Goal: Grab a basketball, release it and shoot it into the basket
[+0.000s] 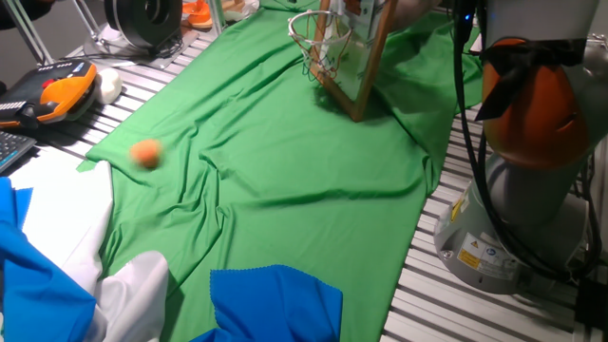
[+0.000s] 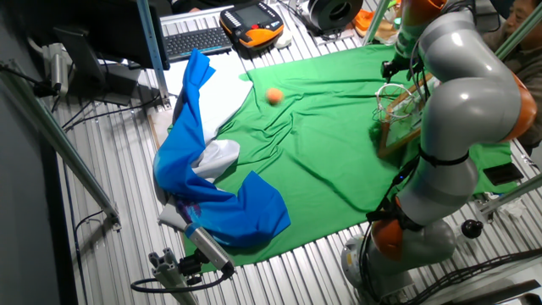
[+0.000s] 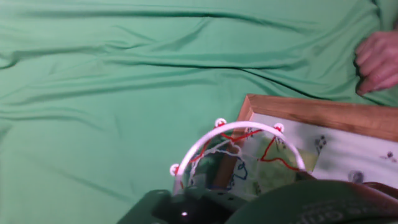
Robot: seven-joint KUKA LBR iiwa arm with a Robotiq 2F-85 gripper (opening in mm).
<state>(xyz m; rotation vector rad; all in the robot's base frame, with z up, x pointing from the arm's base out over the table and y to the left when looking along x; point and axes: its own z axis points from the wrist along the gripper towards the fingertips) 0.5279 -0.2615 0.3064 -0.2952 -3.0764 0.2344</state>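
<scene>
The basketball (image 1: pixel 145 154) (image 2: pixel 273 97), small and orange, lies on the green cloth (image 1: pixel 285 142), far left of the basket and slightly blurred. The basket (image 1: pixel 326 43) (image 2: pixel 398 103) stands at the cloth's far end. Its white rim (image 3: pixel 236 142) and net are fixed to a wooden-framed backboard (image 1: pixel 366 71) (image 3: pixel 323 134). My gripper (image 2: pixel 395 68) hangs just above the hoop, well away from the ball. In the hand view only dark blurred shapes show at the bottom edge over the rim, so I cannot make out how the jaws stand. Nothing shows between them.
A person's hand (image 3: pixel 376 62) rests on the cloth beside the backboard. An orange-and-black pendant (image 1: pixel 59 95) (image 2: pixel 251 21) and a white ball (image 1: pixel 109 85) lie left of the cloth. Blue cloth (image 1: pixel 275 304) and white cloth (image 1: pixel 133 294) lie at the near end. My arm's base (image 1: pixel 503 228) stands on the right.
</scene>
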